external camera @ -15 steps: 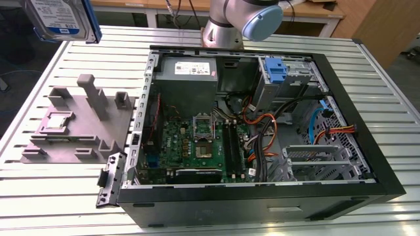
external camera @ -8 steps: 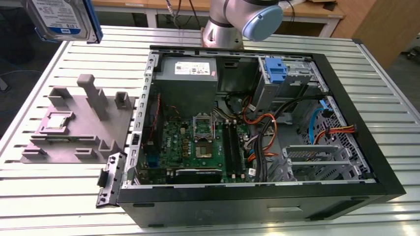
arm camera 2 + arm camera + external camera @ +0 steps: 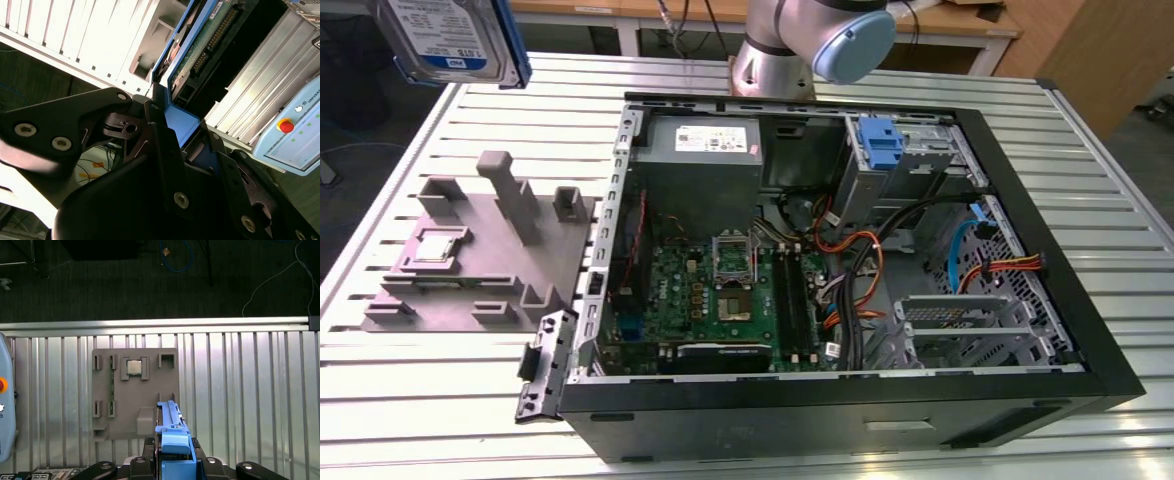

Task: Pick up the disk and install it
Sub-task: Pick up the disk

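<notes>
A slatted aluminium worktop [image 3: 1067, 160] is carrying an open black computer case [image 3: 1107, 370] and, at the exterior view's left of it, a grey fixture plate [image 3: 467, 270] with upright holders. Inside the case, the green motherboard [image 3: 707, 290] is lying flat, the grey power supply [image 3: 703, 140] is sitting at the far wall, a blue latch piece [image 3: 881, 140] is standing upright beside it, and a silver drive cage [image 3: 961, 320] is sitting towards the exterior view's right. The arm [image 3: 814, 45] is rising from behind the case. The disk [image 3: 447, 35] is hanging in the air at the exterior view's upper left, above and clear of the fixture plate and well apart from the case, with its label facing the camera and its blue frame showing along one edge. In the second wrist view, the tool [image 3: 182, 125] is clamping the disk [image 3: 210, 35] by its blue frame, with a black finger [image 3: 155, 120] pressing against each side and the green circuit board of the disk showing beyond. In the first wrist view, the disk [image 3: 172, 440] is appearing edge-on over the fixture plate [image 3: 150, 385], which is holding a small square chip [image 3: 133, 367] in one recess. A pendant with a red button [image 3: 286, 126] is lying on the worktop.
</notes>
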Controlling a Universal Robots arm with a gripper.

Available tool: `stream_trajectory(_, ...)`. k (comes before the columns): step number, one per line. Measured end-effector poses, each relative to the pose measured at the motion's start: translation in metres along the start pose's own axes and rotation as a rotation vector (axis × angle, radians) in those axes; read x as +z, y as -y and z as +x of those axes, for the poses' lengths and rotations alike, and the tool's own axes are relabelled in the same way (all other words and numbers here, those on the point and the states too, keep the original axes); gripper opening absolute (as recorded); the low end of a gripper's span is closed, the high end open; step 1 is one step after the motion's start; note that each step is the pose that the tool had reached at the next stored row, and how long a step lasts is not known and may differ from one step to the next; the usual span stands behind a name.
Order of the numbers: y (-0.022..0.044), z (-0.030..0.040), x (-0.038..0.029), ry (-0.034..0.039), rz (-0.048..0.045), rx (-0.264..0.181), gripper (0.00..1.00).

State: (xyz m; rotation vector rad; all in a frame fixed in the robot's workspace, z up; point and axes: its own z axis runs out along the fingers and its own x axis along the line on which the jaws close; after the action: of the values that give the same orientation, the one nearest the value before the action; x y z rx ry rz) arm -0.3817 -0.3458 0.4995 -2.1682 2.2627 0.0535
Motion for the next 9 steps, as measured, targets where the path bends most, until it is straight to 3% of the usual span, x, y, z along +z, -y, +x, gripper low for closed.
stream_trajectory(9, 0.0026, -0.0001, -0.0001, 0.0, 0.0, 0.0, 0.37)
